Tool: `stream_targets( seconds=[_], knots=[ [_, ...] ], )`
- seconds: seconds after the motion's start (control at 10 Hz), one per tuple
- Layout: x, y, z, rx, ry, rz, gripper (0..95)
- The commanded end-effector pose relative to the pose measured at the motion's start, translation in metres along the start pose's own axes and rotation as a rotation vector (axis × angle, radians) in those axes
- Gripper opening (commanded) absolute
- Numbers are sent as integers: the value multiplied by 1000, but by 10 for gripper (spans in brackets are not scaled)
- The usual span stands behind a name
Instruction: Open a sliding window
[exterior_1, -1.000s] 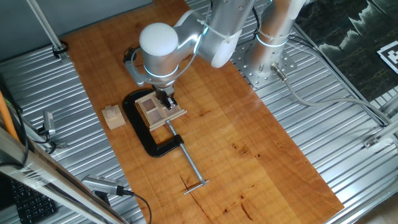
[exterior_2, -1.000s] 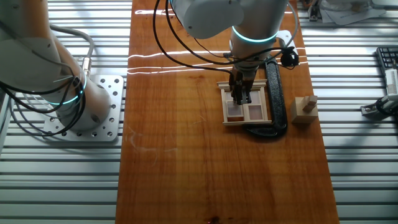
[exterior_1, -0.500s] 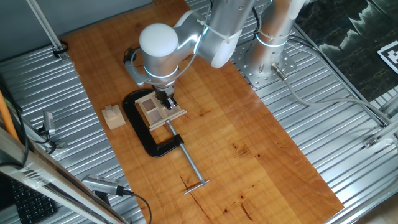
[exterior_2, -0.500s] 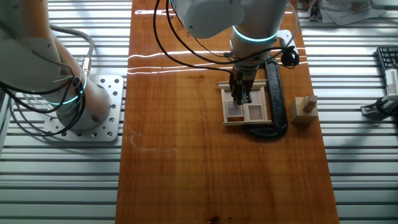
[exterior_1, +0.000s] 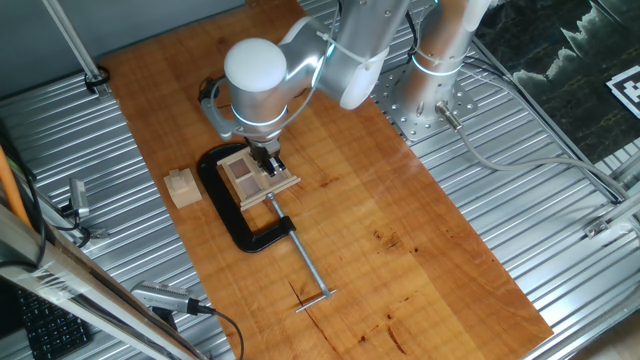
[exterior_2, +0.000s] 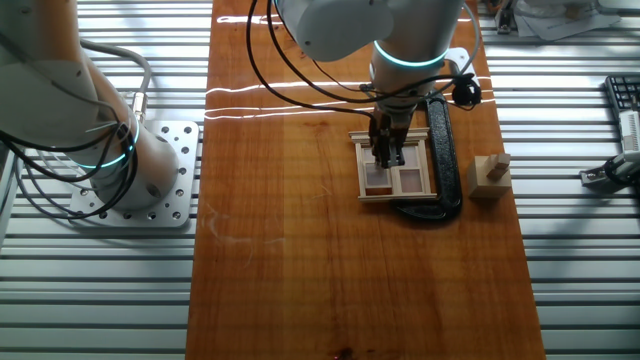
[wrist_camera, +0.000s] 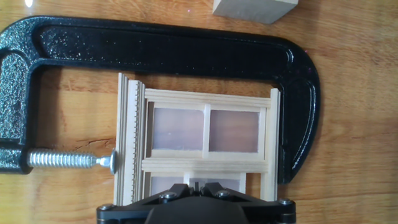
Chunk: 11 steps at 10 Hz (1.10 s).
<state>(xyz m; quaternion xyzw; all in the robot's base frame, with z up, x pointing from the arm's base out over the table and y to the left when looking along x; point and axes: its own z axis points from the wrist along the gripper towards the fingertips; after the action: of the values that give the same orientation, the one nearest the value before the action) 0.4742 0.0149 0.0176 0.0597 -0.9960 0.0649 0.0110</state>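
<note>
The sliding window (exterior_1: 252, 177) is a small light-wood frame with four brownish panes, lying flat on the wooden table and held in a black C-clamp (exterior_1: 238, 226). It also shows in the other fixed view (exterior_2: 400, 172) and fills the hand view (wrist_camera: 205, 140). My gripper (exterior_1: 268, 160) points straight down onto the window, over its near half (exterior_2: 386, 158). In the hand view the gripper (wrist_camera: 196, 185) has its fingers drawn together with only a thin slit between them, right at the window's vertical crossbar. Contact with the wood is hidden.
The clamp's steel screw (wrist_camera: 68, 160) presses on the window's ridged side. A wooden block with a smaller piece on top stands just beyond the clamp (exterior_2: 490, 178). The clamp's long screw handle (exterior_1: 305, 272) lies toward the table's middle. Ribbed metal surrounds the wooden board.
</note>
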Motion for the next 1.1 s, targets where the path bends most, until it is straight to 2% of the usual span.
stream_targets(
  seconds=[0.1, 1.1],
  knots=[
    [0, 1, 1, 1, 2, 1, 0],
    [0, 0, 1, 5, 11, -3, 0]
  ],
)
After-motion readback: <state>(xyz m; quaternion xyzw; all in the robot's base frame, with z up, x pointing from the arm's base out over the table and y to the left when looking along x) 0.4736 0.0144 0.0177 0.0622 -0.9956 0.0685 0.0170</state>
